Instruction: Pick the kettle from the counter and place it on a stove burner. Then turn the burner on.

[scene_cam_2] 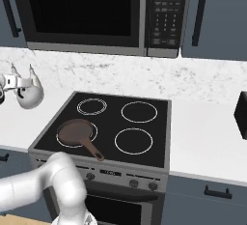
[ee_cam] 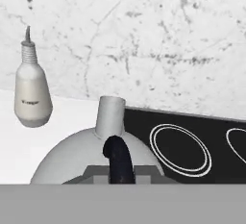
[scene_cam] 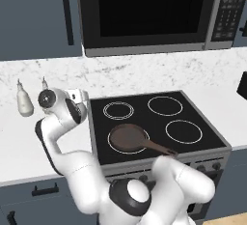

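The kettle point(ee_cam: 91, 158) is a pale dome with a short spout and a black arched handle. It sits right under the hand camera, at the line where the white counter point(ee_cam: 57, 117) meets the black stove glass. My gripper point(ee_cam: 120, 174) is shut on the kettle's handle. In the right base view the kettle point(scene_cam_2: 31, 98) hangs beside the gripper point(scene_cam_2: 12, 81) at the far left. I cannot tell whether its base touches the counter. In the left base view the gripper point(scene_cam: 77, 95) is just left of the stove, and my wrist hides the kettle. Wide stove burners point(scene_cam: 165, 105) point(scene_cam_2: 139, 112) lie bare.
A brown frying pan point(scene_cam: 129, 138) point(scene_cam_2: 75, 133) covers the front-left burner, handle pointing to the front right. The small double-ringed circle point(scene_cam: 118, 110) point(ee_cam: 180, 148) is nearest the kettle. Pale slim-necked bottles point(scene_cam: 24, 101) point(ee_cam: 31, 93) stand by the backsplash. A microwave point(scene_cam: 144, 11) hangs above. Knobs point(scene_cam_2: 132, 183) line the stove front.
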